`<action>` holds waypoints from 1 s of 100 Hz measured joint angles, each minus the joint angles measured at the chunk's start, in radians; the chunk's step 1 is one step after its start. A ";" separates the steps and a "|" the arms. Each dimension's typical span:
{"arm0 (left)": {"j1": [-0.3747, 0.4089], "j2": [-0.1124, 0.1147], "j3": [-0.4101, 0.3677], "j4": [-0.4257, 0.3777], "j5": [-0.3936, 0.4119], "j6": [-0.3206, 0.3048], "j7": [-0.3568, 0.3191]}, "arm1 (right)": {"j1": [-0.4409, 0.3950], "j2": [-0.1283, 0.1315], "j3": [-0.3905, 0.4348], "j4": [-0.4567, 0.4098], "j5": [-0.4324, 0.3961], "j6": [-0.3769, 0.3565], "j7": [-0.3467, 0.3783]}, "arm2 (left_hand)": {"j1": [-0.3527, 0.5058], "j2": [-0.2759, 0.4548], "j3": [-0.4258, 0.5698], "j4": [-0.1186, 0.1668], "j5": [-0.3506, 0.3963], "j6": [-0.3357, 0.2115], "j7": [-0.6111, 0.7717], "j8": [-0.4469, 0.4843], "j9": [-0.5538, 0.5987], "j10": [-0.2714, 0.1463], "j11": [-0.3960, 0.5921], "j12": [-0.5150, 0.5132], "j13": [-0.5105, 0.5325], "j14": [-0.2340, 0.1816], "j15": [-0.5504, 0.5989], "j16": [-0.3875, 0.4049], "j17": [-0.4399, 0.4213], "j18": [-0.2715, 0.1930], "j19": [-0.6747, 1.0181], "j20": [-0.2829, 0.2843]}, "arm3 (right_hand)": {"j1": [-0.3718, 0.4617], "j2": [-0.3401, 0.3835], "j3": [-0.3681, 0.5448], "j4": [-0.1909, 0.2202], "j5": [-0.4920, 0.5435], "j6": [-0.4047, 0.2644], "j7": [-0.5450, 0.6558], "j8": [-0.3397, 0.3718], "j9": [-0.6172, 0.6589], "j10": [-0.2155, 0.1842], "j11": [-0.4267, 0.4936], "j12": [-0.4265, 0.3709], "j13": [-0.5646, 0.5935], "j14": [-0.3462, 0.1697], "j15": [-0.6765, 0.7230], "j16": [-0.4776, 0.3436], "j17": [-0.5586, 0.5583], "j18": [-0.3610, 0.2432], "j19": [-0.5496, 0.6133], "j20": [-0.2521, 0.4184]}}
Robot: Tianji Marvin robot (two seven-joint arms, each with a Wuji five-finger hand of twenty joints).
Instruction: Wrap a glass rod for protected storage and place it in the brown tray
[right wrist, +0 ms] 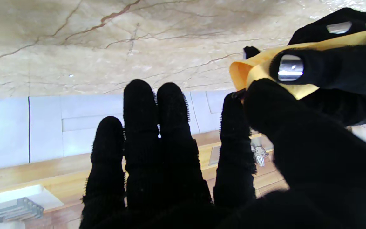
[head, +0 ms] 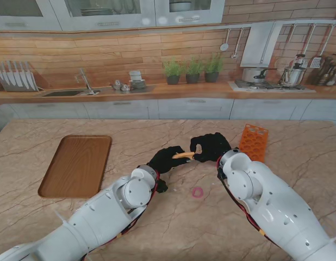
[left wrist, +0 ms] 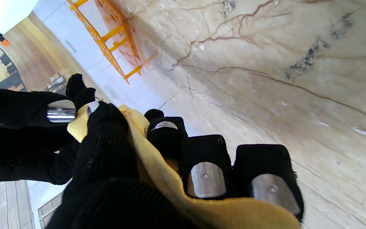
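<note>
A yellow cloth roll [head: 183, 155] is held just above the table between my two black-gloved hands; the glass rod itself is hidden inside it. My left hand [head: 167, 159] is shut around the roll's left part, and the cloth [left wrist: 157, 171] runs under its curled fingers [left wrist: 205, 165]. My right hand [head: 210, 145] pinches the right end of the cloth [right wrist: 259, 63] with its thumb [right wrist: 265, 101] against the index finger, while the other fingers [right wrist: 157, 143] stay stretched out. The brown wooden tray [head: 75, 166] lies at the left of the table, apart from both hands.
An orange perforated rack [head: 253, 142] stands just right of my right hand and also shows in the left wrist view [left wrist: 116, 35]. A small pink ring [head: 197, 192] lies on the marble nearer to me. A kitchen counter runs behind the table.
</note>
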 measured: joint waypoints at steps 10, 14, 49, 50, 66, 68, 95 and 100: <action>0.005 -0.001 -0.012 -0.005 -0.005 0.002 0.007 | -0.031 0.002 0.033 -0.027 -0.034 0.000 -0.007 | 0.011 0.000 0.007 0.000 0.000 0.018 0.061 0.001 0.000 0.000 0.000 0.000 0.000 0.000 0.000 0.000 0.000 0.002 0.000 0.000 | -0.063 0.000 0.021 0.002 -0.047 0.031 -0.062 0.048 -0.122 0.002 -0.017 0.000 -0.073 -0.011 -0.029 -0.012 -0.016 0.000 -0.018 0.000; 0.009 -0.001 -0.020 -0.008 -0.008 0.003 0.009 | -0.044 0.003 0.047 -0.037 -0.046 0.000 -0.012 | 0.023 0.000 0.014 0.001 0.000 0.021 0.074 0.001 0.000 0.001 0.000 0.000 0.000 0.001 0.001 0.000 0.000 0.004 0.000 0.000 | -0.090 0.000 0.021 0.010 -0.061 0.048 -0.085 0.075 -0.157 0.004 -0.026 0.000 -0.097 -0.013 -0.044 -0.012 -0.024 0.000 -0.024 0.000; 0.032 0.027 -0.075 -0.062 0.026 -0.004 0.011 | -0.141 0.020 0.107 -0.101 -0.085 0.000 0.000 | 0.034 0.000 0.025 0.001 0.000 0.030 0.089 0.002 0.000 0.003 0.001 0.000 0.000 0.002 0.008 -0.006 0.000 0.010 0.001 0.000 | -0.142 0.002 -0.079 0.028 -0.183 0.080 -0.160 0.186 -0.295 0.002 -0.054 -0.013 -0.166 -0.034 -0.158 -0.066 -0.074 0.000 -0.132 -0.021; 0.033 0.029 -0.077 -0.065 0.027 -0.004 0.011 | -0.143 0.021 0.107 -0.102 -0.086 0.001 0.001 | 0.034 0.000 0.025 0.001 0.000 0.030 0.089 0.002 0.000 0.003 0.001 -0.001 0.000 0.002 0.008 -0.006 0.000 0.010 0.001 0.000 | -0.142 0.002 -0.080 0.028 -0.183 0.080 -0.160 0.186 -0.300 0.002 -0.054 -0.013 -0.166 -0.034 -0.159 -0.066 -0.074 0.000 -0.132 -0.021; 0.056 0.048 -0.102 -0.103 0.038 -0.004 0.003 | -0.174 0.025 0.100 -0.110 -0.093 0.010 -0.005 | 0.034 0.000 0.026 0.002 0.000 0.030 0.089 0.002 0.000 0.003 0.001 -0.009 0.000 0.005 0.008 -0.006 0.000 0.012 0.001 0.000 | -0.141 0.001 -0.096 0.028 -0.195 0.080 -0.156 0.189 -0.310 -0.001 -0.055 -0.013 -0.168 -0.051 -0.169 -0.075 -0.071 0.000 -0.137 -0.021; 0.060 0.051 -0.106 -0.108 0.039 -0.004 0.002 | -0.177 0.025 0.098 -0.110 -0.099 0.010 -0.010 | 0.034 0.000 0.027 0.002 0.000 0.030 0.089 0.002 0.000 0.007 0.001 -0.009 0.000 0.007 0.008 -0.006 0.000 0.012 0.001 0.000 | -0.141 0.001 -0.096 0.028 -0.195 0.080 -0.156 0.194 -0.310 -0.008 -0.055 -0.013 -0.168 -0.053 -0.170 -0.075 -0.064 0.000 -0.137 -0.021; 0.121 0.079 -0.143 -0.191 0.040 0.015 -0.022 | -0.184 0.038 0.058 -0.068 -0.213 -0.109 -0.056 | 0.034 0.011 0.036 0.002 0.000 0.003 0.089 0.001 0.000 0.012 0.001 -0.009 0.000 0.020 0.009 -0.007 0.000 0.033 0.002 0.000 | -0.140 -0.023 -0.086 0.028 -0.311 -0.004 -0.121 0.199 -0.413 -0.046 -0.053 -0.013 -0.192 -0.098 -0.171 -0.076 -0.051 -0.003 -0.149 -0.021; 0.131 0.083 -0.148 -0.202 0.043 0.017 -0.024 | -0.186 0.041 0.052 -0.066 -0.220 -0.105 -0.060 | 0.034 0.012 0.036 0.002 0.000 0.003 0.089 0.001 0.000 0.012 0.001 -0.009 0.000 0.021 0.009 -0.007 0.000 0.034 0.002 0.000 | -0.135 -0.045 -0.067 0.026 -0.344 -0.004 -0.116 0.199 -0.450 -0.047 -0.049 -0.013 -0.201 -0.104 -0.171 -0.076 -0.051 -0.005 -0.151 -0.021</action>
